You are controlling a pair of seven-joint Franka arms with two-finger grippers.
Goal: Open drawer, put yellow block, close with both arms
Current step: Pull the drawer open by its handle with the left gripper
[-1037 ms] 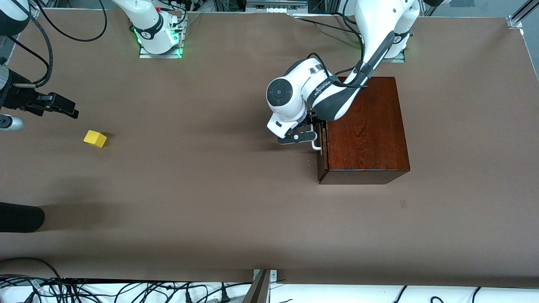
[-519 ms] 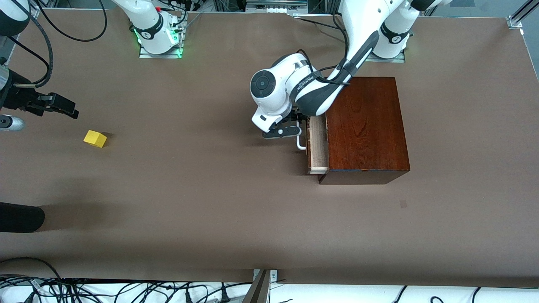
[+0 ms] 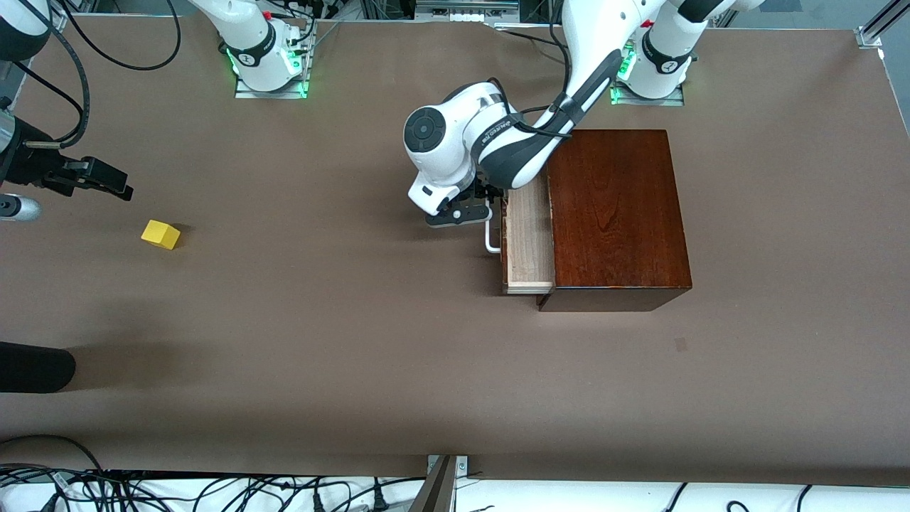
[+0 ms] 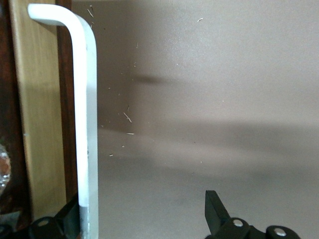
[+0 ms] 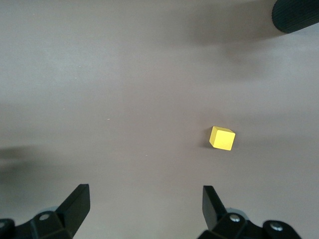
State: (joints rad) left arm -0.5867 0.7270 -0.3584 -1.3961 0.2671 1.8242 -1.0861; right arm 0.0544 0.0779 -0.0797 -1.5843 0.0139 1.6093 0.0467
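Observation:
The dark mahogany box (image 3: 615,213) stands near the left arm's base. Its drawer (image 3: 527,242) is pulled partway out, showing the pale-wood tray. My left gripper (image 3: 478,213) is open at the white loop handle (image 3: 490,240). In the left wrist view the handle (image 4: 84,124) runs between the fingers of my left gripper (image 4: 142,216). One finger (image 4: 67,219) sits between the handle and the drawer front (image 4: 64,99). The yellow block (image 3: 160,234) lies on the table toward the right arm's end. My right gripper (image 3: 106,181) hangs open and empty above the table beside the block (image 5: 222,138).
A black rounded object (image 3: 35,366) lies at the table's edge toward the right arm's end, nearer to the front camera than the block. A silver cylinder (image 3: 18,208) shows beside the right gripper. Cables (image 3: 213,491) run along the table's near edge.
My left gripper has moved toward the right arm's end with the handle, and the drawer has slid from nearly shut to partway out. The right arm and the block have not moved.

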